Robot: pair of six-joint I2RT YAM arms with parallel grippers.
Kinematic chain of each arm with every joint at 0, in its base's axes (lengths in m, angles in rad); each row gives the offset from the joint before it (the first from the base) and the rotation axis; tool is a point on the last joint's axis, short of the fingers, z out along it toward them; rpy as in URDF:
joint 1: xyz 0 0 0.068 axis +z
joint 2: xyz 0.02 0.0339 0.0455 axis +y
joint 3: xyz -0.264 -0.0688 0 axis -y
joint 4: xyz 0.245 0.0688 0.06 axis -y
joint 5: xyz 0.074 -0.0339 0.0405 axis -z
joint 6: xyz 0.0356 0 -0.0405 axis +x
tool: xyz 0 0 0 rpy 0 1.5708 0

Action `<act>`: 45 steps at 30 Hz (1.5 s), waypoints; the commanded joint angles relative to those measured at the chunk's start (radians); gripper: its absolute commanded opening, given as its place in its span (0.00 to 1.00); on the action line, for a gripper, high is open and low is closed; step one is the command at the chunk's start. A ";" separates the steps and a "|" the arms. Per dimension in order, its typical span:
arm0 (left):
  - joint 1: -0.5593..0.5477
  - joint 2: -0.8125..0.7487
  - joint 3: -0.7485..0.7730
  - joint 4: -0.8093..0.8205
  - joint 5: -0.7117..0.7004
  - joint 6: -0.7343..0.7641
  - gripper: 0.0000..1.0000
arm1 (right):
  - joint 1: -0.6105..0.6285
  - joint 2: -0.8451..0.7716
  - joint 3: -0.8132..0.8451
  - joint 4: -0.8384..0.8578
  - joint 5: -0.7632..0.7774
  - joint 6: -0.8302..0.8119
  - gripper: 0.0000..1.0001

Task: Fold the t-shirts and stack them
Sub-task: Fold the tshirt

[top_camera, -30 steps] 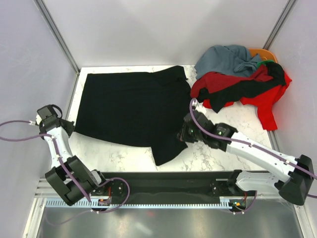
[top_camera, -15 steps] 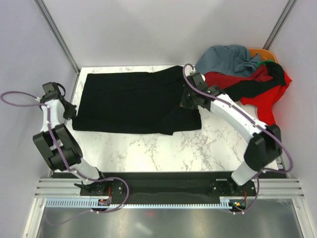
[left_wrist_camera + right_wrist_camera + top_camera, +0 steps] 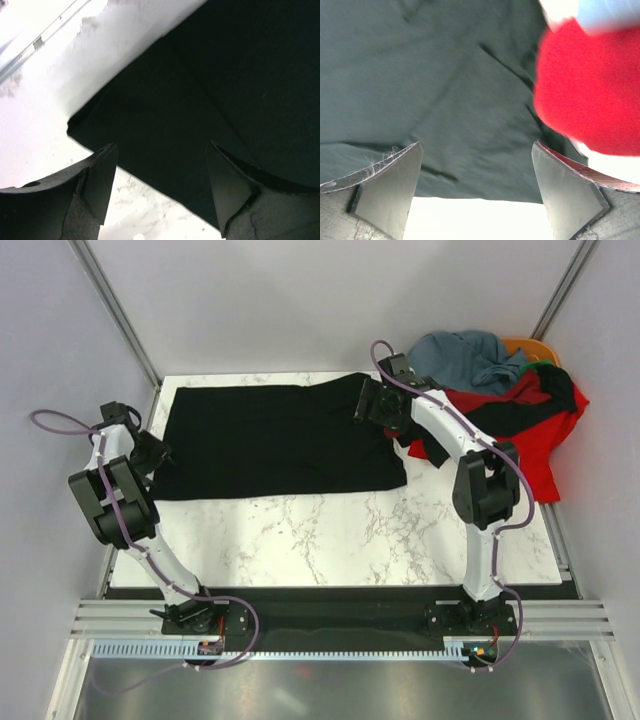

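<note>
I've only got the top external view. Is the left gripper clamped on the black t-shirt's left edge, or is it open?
Observer: It's open. In the left wrist view the left gripper has its jaws standing wide apart with nothing between them, and the black t-shirt lies below.
Operator: Which part of the shirt is under it?
Observer: A corner of it, with bare table on the corner's outer side.
Operator: And the right gripper?
Observer: It's open too. In the right wrist view the right gripper holds nothing. There is black cloth beneath it, and the red t-shirt fills the upper right of that view.
</note>
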 commanded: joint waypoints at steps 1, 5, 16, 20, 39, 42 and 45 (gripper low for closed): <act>0.005 -0.101 -0.083 -0.016 0.048 0.023 0.80 | -0.001 -0.142 -0.162 0.012 0.012 -0.020 0.98; 0.009 -0.239 -0.227 0.049 0.024 -0.007 0.78 | -0.001 -0.382 -0.501 0.144 0.000 0.010 0.98; 0.063 -0.378 -0.558 0.237 -0.012 -0.089 0.87 | -0.035 -0.425 -0.882 0.366 -0.126 0.036 0.93; 0.072 -0.330 -0.585 0.297 0.030 -0.145 0.87 | -0.065 -0.385 -0.875 0.408 -0.138 0.012 0.92; 0.060 -0.233 -0.556 0.501 -0.013 -0.195 0.85 | -0.136 -0.302 -0.937 0.550 -0.227 -0.005 0.70; 0.060 -0.204 -0.541 0.510 -0.013 -0.193 0.86 | -0.136 -0.305 -0.946 0.563 -0.241 0.000 0.67; 0.060 -0.170 -0.538 0.519 -0.013 -0.202 0.83 | -0.136 -0.310 -0.960 0.583 -0.252 0.012 0.63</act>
